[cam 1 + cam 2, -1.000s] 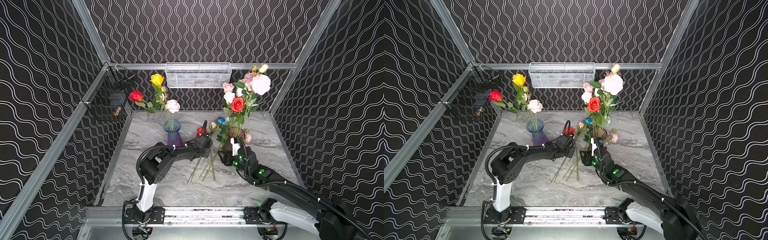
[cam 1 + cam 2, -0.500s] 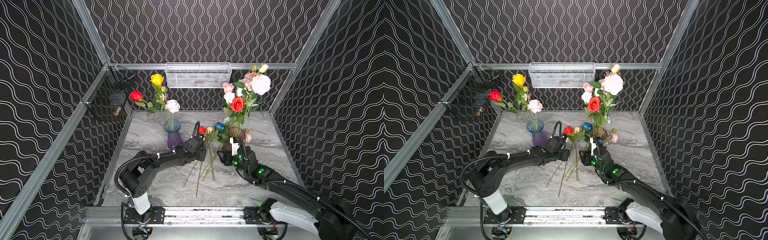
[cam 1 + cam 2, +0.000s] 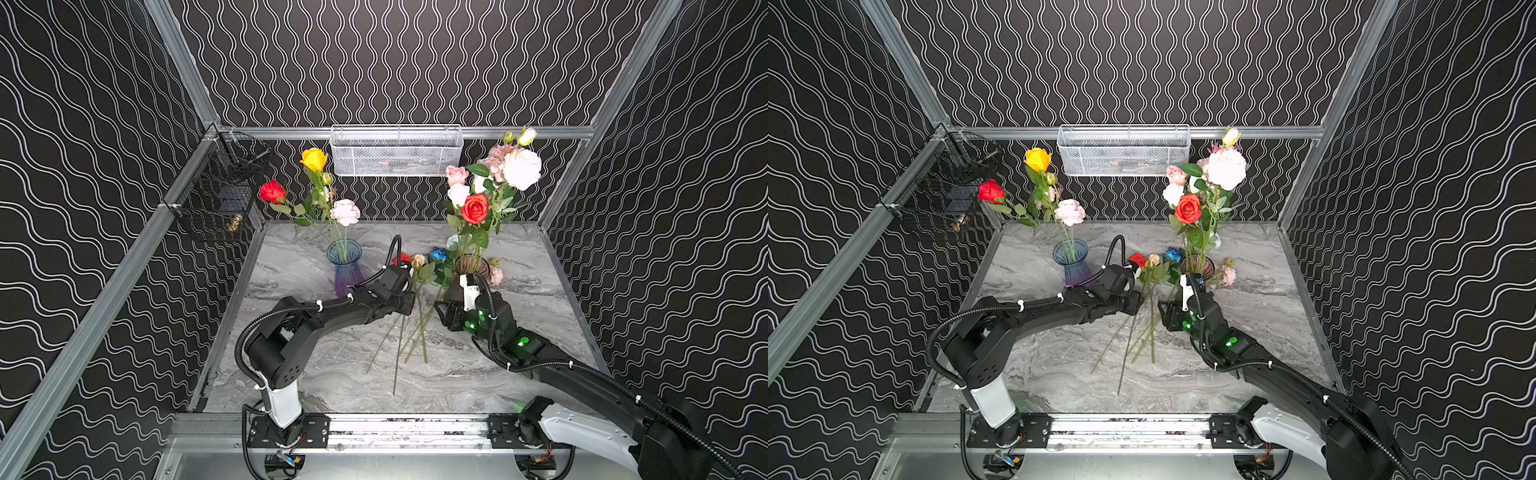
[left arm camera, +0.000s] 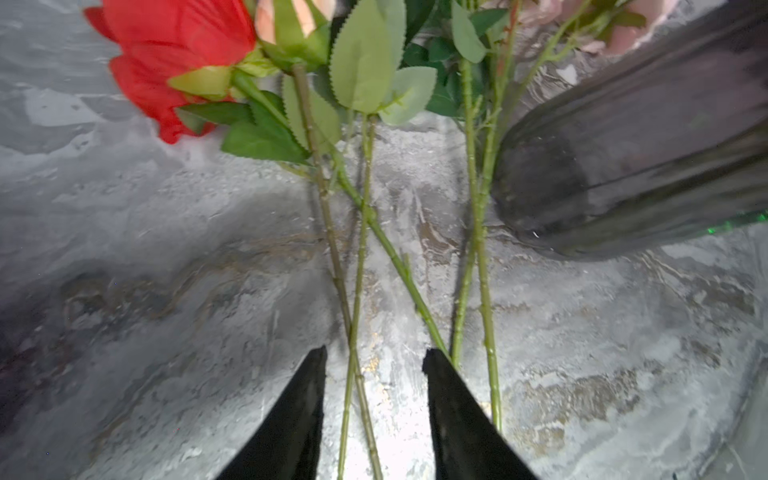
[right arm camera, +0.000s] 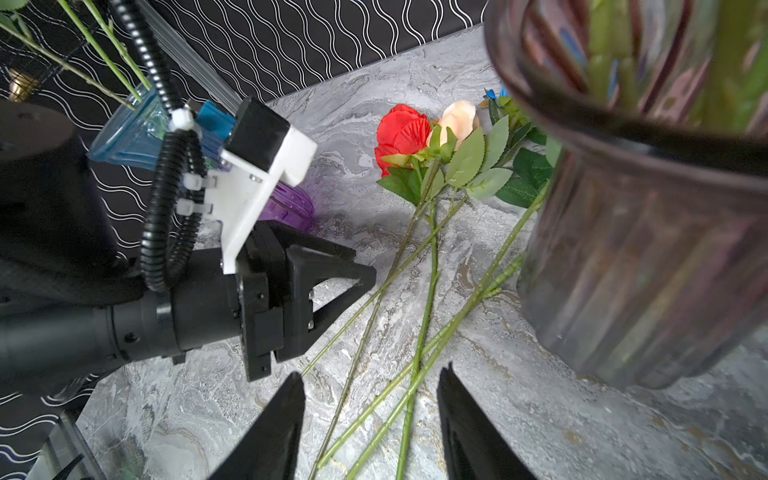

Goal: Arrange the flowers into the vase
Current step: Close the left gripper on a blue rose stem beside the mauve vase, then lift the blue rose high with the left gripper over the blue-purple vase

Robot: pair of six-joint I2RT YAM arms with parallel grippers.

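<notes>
Reaching low across the table (image 3: 457,386), left gripper (image 4: 374,361) and right gripper (image 5: 370,378) stand spread, apparently straddling loose flowers (image 4: 365,210).

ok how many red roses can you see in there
3. The first rose stands in the blue vase, the second rose in the dark vase, the third rose lies on the table between the vases. More may be hidden among the bunches.

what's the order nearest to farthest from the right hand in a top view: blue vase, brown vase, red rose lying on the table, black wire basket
1. brown vase, just beside the right hand
2. red rose, lying mid-table
3. blue vase, farther left
4. black wire basket, on the left wall
</notes>
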